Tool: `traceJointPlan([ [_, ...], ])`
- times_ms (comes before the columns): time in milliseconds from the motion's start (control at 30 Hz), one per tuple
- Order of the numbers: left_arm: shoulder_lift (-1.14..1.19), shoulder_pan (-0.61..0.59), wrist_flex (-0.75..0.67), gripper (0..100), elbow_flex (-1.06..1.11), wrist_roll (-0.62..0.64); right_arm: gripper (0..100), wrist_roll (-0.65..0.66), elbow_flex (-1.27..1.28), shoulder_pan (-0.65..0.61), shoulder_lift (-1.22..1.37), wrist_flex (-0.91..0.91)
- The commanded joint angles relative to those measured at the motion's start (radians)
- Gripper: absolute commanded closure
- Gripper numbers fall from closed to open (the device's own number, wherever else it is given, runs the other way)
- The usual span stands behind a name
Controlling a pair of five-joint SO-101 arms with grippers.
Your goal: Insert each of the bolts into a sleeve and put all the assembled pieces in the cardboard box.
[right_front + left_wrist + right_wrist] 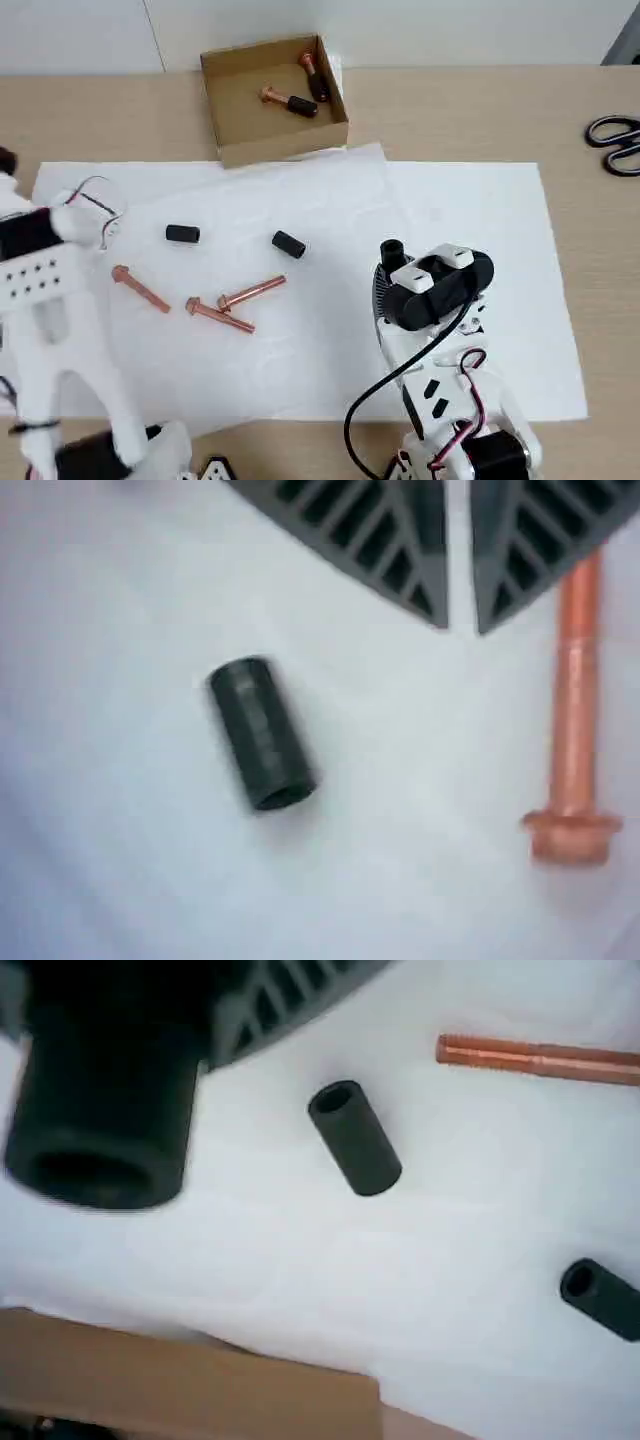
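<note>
My right gripper (392, 256) hovers over the white sheet, shut on a black sleeve (100, 1110) that stands out of its jaws. Two more black sleeves (182, 234) (288, 244) lie loose on the sheet; the right wrist view shows them (355, 1138) (603, 1298) beyond the held one. Three copper bolts (140, 289) (252, 292) (218, 315) lie nearby. My left gripper (458, 590) hangs just above the sheet with its jaws almost together and nothing between them, a sleeve (262, 735) to one side and a bolt (575, 710) to the other. The cardboard box (283, 142) holds two assembled pieces (290, 101) (314, 78).
A white paper sheet (470, 210) covers the middle of the wooden table. Black scissors (615, 140) lie at the right edge. The left arm's white body (40, 290) stands over the sheet's left end. The box wall (190, 1385) is close to the right gripper.
</note>
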Motion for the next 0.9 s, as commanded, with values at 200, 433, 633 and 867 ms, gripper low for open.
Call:
traceJointPlan([
  [200, 0.163, 0.043, 0.089, 99, -0.056, -0.097, 99.5, 0.006, -0.005, 0.005, -0.007, -0.022],
  [433, 0.175, 0.046, 0.138, 95, -0.056, -0.095, 99.5, 0.006, -0.005, 0.005, -0.007, -0.022],
  [633, 0.175, 0.043, 0.146, 77, -0.053, -0.094, 99.5, 0.006, -0.005, 0.008, -0.007, -0.022],
  [867, 0.175, 0.023, 0.091, 75, -0.050, -0.094, 99.5, 0.006, -0.003, 0.010, -0.007, -0.016],
])
